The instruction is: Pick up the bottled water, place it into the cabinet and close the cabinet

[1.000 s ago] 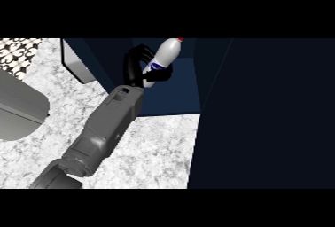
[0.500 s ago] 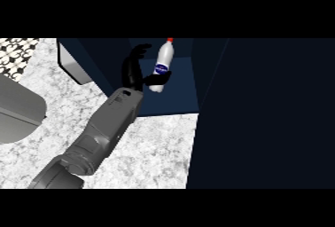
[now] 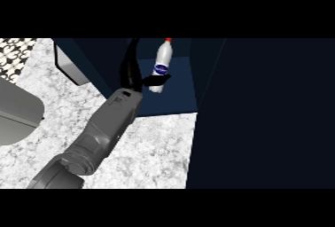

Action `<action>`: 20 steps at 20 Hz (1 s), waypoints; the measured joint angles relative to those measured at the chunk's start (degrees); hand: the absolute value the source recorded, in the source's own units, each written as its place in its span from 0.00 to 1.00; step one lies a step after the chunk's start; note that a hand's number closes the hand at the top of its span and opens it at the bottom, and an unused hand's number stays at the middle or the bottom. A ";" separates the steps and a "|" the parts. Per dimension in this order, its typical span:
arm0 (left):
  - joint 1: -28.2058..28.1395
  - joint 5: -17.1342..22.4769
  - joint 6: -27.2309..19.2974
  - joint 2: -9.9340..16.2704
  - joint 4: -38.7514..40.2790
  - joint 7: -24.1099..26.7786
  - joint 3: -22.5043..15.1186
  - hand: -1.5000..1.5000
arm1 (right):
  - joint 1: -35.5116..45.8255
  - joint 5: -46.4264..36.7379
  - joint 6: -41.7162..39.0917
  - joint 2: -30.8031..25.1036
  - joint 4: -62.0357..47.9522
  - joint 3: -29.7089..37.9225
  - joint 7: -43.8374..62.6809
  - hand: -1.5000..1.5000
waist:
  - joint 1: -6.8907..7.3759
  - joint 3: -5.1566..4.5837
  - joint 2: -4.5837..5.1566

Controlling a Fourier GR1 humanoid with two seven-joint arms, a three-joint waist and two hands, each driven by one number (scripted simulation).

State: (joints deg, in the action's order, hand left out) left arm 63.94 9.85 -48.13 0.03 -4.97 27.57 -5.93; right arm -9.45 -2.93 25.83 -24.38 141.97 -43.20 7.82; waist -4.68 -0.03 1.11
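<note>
The bottled water [image 3: 163, 66], white with a blue label and a red cap, stands nearly upright inside the dark blue cabinet [image 3: 171, 104]. My left hand [image 3: 133, 71] is just to its left, inside the cabinet opening. Its fingers stretch straight toward the back, apart from the bottle. Only the thumb [image 3: 157, 80] reaches right and lies across the bottle's lower part. The hand is open. The grey forearm runs down to the lower left corner. My right hand shows nowhere.
A wide dark cabinet door [image 3: 262, 115] fills the right side of the view. A pale grey door panel [image 3: 71, 66] stands left of the opening. The marble counter [image 3: 147, 150] lies below, with a large grey object [image 3: 16, 111] at the left edge.
The fingers that curled round the bottle have straightened and come off it. The bottle has gone from tilted to nearly upright, its base slightly lower and further right in the view.
</note>
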 measured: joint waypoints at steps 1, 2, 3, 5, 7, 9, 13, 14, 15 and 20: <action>-0.06 0.05 0.26 -0.03 -0.14 0.21 0.18 0.00 | -0.20 -0.01 0.13 -0.16 0.07 -0.20 0.01 0.00 | 0.08 -0.03 -0.02; -0.25 0.26 0.36 -0.03 -0.49 0.76 0.53 0.00 | -0.01 0.05 -0.04 -0.33 0.08 -0.12 0.01 0.00 | 0.06 -0.03 0.02; -0.68 0.39 1.09 -0.03 -1.12 1.86 0.77 0.00 | 0.39 0.24 -0.28 -0.37 -0.03 0.26 0.17 0.00 | 0.20 -0.02 0.03; -1.13 0.56 2.96 -0.01 -1.69 3.11 1.17 0.00 | 0.16 0.21 0.23 0.19 -0.40 -0.29 -0.27 0.00 | 0.37 -0.02 -0.03; -2.11 1.43 4.82 -0.02 -3.08 5.15 2.06 1.00 | -0.10 0.19 0.54 0.19 -0.32 -0.63 -0.31 0.00 | 0.48 -0.06 -0.08; -3.24 2.70 8.37 0.02 -5.13 7.89 3.19 1.00 | -0.27 0.24 0.56 -0.08 -0.24 -0.74 -0.41 0.00 | 0.66 -0.09 -0.16; -4.24 5.40 15.58 -0.02 -8.47 11.92 4.87 1.00 | 0.31 0.32 0.81 0.07 -0.32 -0.58 0.03 0.00 | 1.22 -0.11 -0.36; -4.35 5.90 17.15 -0.11 -9.00 12.60 4.81 1.00 | 0.45 0.34 0.76 -0.08 -0.27 -0.39 0.42 0.00 | 1.35 -0.15 -0.34; -4.46 6.15 18.78 -0.12 -9.29 13.44 4.79 1.00 | 0.28 0.29 0.83 -0.45 -0.03 -0.52 0.67 0.00 | 1.36 -0.16 -0.34; -5.83 9.84 26.21 -0.14 -12.30 15.07 2.74 1.00 | 0.22 -0.05 2.07 -0.46 0.11 -1.22 1.53 0.00 | 1.52 -0.20 -0.60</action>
State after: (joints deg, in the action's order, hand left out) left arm 58.12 19.68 -21.91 -0.11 -17.27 42.64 -3.19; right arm -9.24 -2.98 27.90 -24.85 142.08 -44.42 9.35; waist -3.16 -0.23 0.51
